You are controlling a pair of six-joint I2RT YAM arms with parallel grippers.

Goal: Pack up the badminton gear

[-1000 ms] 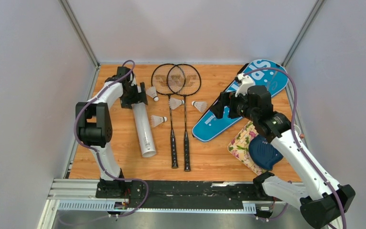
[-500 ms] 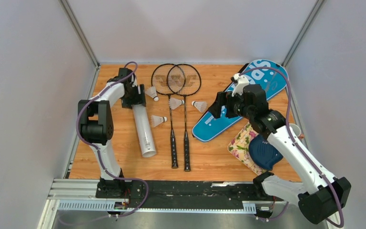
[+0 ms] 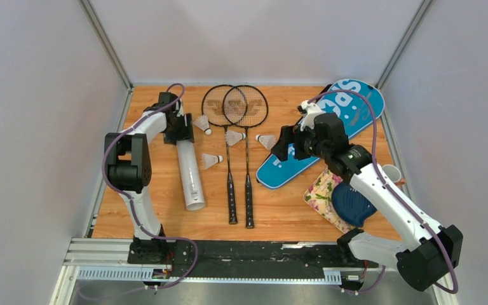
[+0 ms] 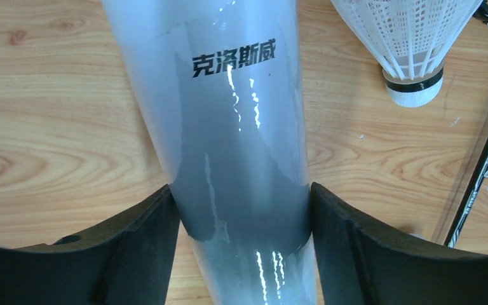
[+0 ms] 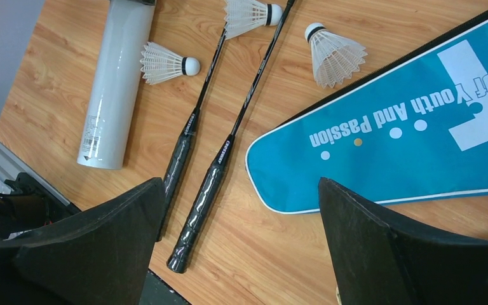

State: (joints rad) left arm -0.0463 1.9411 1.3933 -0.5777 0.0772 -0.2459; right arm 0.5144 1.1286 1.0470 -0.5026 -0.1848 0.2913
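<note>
The long white tube (image 3: 189, 171) lies on the wooden table, and my left gripper (image 3: 179, 130) is closing on its far end; the left wrist view shows the pads on either side of the tube (image 4: 235, 127). Two black rackets (image 3: 232, 168) (image 3: 248, 168) lie side by side in the middle. White shuttlecocks lie at the tube's far end (image 3: 202, 122), beside the tube (image 3: 211, 161), on the racket shafts (image 3: 234, 136) and right of them (image 3: 267, 140). The blue SPORT cover (image 3: 356, 108) lies slanted at the right. My right gripper (image 3: 286, 145) is open and empty above the cover's narrow end (image 5: 406, 140).
A floral cloth (image 3: 323, 187) with a dark blue shell-shaped object (image 3: 352, 203) on it lies at the right front. A white cup (image 3: 391, 171) stands by the right wall. A metal rail (image 3: 229, 254) runs along the near edge. Walls close in on three sides.
My right gripper has moved left, towards the right-hand shuttlecock. The tube's near end has shifted slightly left as my left gripper closes on the far end.
</note>
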